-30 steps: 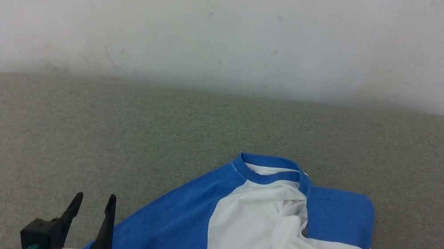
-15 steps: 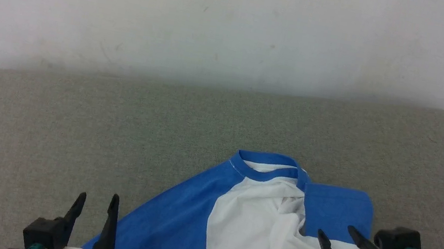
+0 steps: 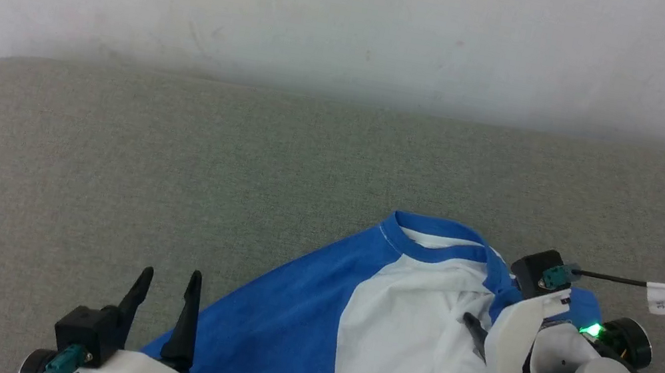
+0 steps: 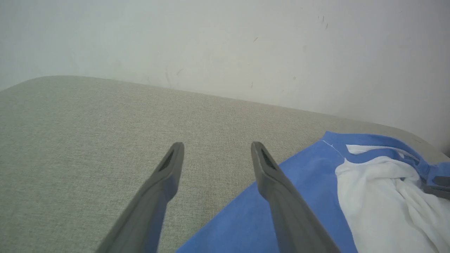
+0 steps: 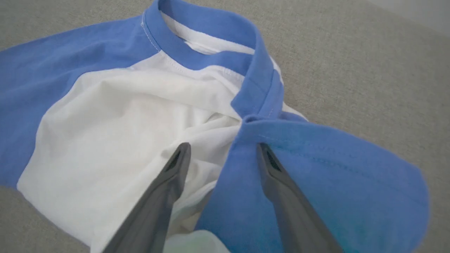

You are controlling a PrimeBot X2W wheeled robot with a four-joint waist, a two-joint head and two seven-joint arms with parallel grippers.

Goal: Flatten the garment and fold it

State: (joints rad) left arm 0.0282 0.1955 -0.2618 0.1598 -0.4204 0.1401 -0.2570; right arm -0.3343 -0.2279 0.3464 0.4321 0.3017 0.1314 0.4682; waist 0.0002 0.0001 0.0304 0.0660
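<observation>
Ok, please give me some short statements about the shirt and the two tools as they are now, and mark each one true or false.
1. The garment lies flat and smooth on the grey surface. False: it is crumpled, and one blue sleeve is folded in over the white body.
2. The left tool is open and holds nothing. True.
3. The right tool is shut on the collar. False: it is open, with its fingers over the bunched white cloth and the folded sleeve.
4. The collar is blue. True.
</observation>
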